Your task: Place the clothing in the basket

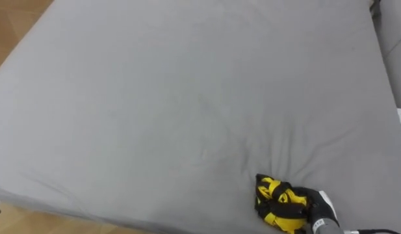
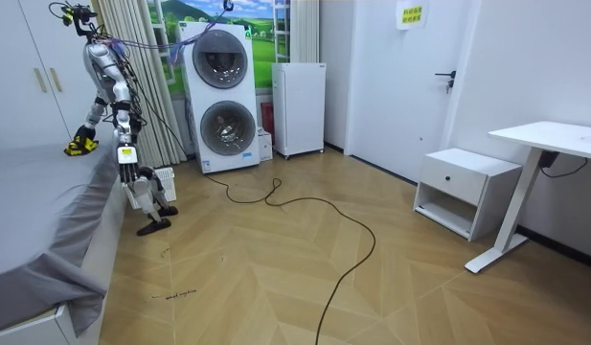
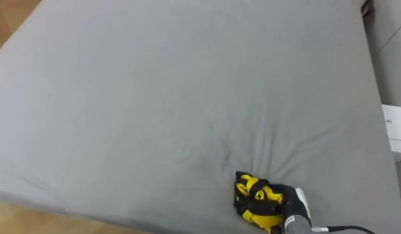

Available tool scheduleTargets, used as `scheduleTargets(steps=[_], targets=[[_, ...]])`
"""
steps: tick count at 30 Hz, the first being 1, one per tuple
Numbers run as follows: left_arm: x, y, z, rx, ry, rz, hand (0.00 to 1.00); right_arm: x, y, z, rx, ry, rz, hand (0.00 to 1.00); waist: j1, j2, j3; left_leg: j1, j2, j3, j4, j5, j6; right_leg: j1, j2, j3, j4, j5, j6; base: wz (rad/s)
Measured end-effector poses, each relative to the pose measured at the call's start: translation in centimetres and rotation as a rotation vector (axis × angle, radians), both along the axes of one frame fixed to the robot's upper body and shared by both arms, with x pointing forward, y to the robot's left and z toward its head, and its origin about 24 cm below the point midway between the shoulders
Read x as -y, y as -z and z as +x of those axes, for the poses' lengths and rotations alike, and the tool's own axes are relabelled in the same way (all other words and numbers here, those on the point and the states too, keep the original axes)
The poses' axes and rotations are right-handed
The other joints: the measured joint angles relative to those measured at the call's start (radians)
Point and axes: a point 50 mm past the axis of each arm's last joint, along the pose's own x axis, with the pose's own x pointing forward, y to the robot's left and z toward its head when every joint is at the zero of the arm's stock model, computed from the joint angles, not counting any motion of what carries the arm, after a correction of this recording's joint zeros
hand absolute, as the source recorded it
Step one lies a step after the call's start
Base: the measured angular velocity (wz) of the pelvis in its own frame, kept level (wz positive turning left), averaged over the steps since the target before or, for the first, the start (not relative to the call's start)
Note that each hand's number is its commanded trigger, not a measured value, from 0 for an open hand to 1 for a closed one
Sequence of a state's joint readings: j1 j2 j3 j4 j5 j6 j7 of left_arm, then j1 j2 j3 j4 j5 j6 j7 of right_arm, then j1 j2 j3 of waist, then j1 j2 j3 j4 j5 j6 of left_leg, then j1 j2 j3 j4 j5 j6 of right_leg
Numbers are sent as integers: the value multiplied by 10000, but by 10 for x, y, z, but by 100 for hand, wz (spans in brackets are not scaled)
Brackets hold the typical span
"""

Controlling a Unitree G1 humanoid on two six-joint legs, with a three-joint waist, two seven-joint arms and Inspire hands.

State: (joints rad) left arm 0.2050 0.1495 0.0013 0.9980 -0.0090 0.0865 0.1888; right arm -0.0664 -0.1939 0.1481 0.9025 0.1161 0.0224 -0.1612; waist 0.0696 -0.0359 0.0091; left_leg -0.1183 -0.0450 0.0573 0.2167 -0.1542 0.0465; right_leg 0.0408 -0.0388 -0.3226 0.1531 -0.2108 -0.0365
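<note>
"Where is the basket?"

"A white basket (image 2: 165, 182) stands on the wood floor (image 2: 276, 278), just behind my legs, by the side of the bed. I cannot tell what is in it."

"And the clothes?"

"I see one yellow and black cloth (image 1: 278, 200). It is all bunched up on the grey bed (image 1: 187, 97), close to the edge nearest me. It is not in the basket."

"Have you got hold of it?"

"Yes. My right hand (image 1: 312, 204) is right on it. My dark fingers are curled tight into the bundle, so the cloth is squeezed in my fist. The sheet makes little folds around that spot."

"What about your other hand?"

"My left hand (image 2: 126, 165) hangs down by my side, near the basket."

"Where do you stand?"

"Beside the bed, bent forward over it. Behind me are two washing machines (image 2: 221, 101), one on top of the other. Their round doors are shut."
</note>
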Motion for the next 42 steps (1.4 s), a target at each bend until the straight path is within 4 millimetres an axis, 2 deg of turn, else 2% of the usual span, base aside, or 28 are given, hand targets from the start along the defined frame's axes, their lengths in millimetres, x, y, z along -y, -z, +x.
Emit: scheduleTargets(steps=[4,5,7,10,12,15,18,21,25,26,29,32,35,36,38,40,42], targets=[[-3,-2,-2,145,-206,50,0,2,-19,14,1107,163,134,100,-373,-21,-20,390,11,265,-226,5,9,170,-22,263,10,-15,40,-26],[-4,-3,1,283,-301,76,0,4,-28,20,1632,299,171,100,-519,-49,-31,543,27,440,-296,6,10,170,-30,372,18,-30,65,-32],[-6,-3,3,354,-384,101,0,8,-41,27,2396,490,193,100,-565,-71,-48,771,91,789,-428,-6,19,212,-8,649,21,-32,68,-49],[-12,-5,2,454,-810,185,0,21,-54,32,3063,1099,72,100,-823,-128,-91,1115,159,1096,-555,-60,11,356,34,1028,39,-17,84,-38],[-13,-5,4,497,-920,144,0,37,-59,26,3300,1864,-166,100,-937,-135,-109,1366,194,1367,-650,-92,9,440,54,1361,60,-17,85,-37],[-14,-4,-7,194,-1165,81,0,52,-58,14,3236,2522,-411,100,-1021,-151,-110,1632,250,1630,-734,-142,-11,435,105,1828,180,-17,86,-49],[-16,-3,-14,-15,-1293,140,0,61,-60,8,3281,2950,-657,100,-1225,-146,-104,1687,264,1682,-753,-149,-10,380,129,2026,232,-16,85,-24],[-19,-4,-21,-197,-1435,214,0,68,-62,3,3365,3286,-683,100,-1315,-135,-99,1825,343,1978,-822,-178,-36,289,217,2375,343,-4,63,-32],[-20,-3,-28,-452,-1563,202,0,82,-61,-12,3343,4203,-654,100,-1556,-73,-85,1875,387,2196,-822,-207,-43,225,237,2534,337,-4,62,-17],[-20,-3,-30,-559,-1632,202,0,86,-60,-17,3251,4413,-722,100,-1622,-40,-103,1853,406,2323,-827,-212,-49,147,260,2677,343,-4,62,-30],[-20,-2,-36,-954,-1739,170,0,92,-56,-29,2966,5076,-795,100,-1838,69,-78,1882,438,2581,-827,-226,-55,86,311,2980,334,7,64,-27],[-21,-2,-45,-1312,-1831,206,0,94,-44,-42,2319,5588,-730,100,-2083,113,-72,1961,499,2748,-827,-274,-103,80,403,3265,332,77,55,-23],[-19,-2,-46,-1526,-1749,161,0,96,-38,-49,1956,5828,-731,100,-2199,268,-46,1759,547,2991,-819,-277,-105,-235,441,3487,352,92,46,-23],[-19,-2,-46,-1590,-1748,144,0,96,-35,-52,1786,5910,-710,100,-2328,319,-50,1622,555,3019,-816,-277,-105,-387,452,3522,365,121,46,-16],[-19,-1,-47,-1666,-1767,124,0,98,-29,-60,1420,6212,-649,100,-2359,376,-51,1509,589,3201,-815,-276,-105,-586,502,3707,414,160,46,-24],[-17,-1,-47,-1800,-1686,73,0,98,-26,-64,1256,6404,-576,100,-2410,466,-16,1344,618,3329,-809,-277,-105,-882,531,3822,566,199,39,-34],[-14,1,-46,-2005,-1401,-4,0,98,-26,-58,1341,6405,-494,100,-2654,720,3,829,657,3490,-655,-290,-80,-1515,574,4039,798,274,51,-27]])
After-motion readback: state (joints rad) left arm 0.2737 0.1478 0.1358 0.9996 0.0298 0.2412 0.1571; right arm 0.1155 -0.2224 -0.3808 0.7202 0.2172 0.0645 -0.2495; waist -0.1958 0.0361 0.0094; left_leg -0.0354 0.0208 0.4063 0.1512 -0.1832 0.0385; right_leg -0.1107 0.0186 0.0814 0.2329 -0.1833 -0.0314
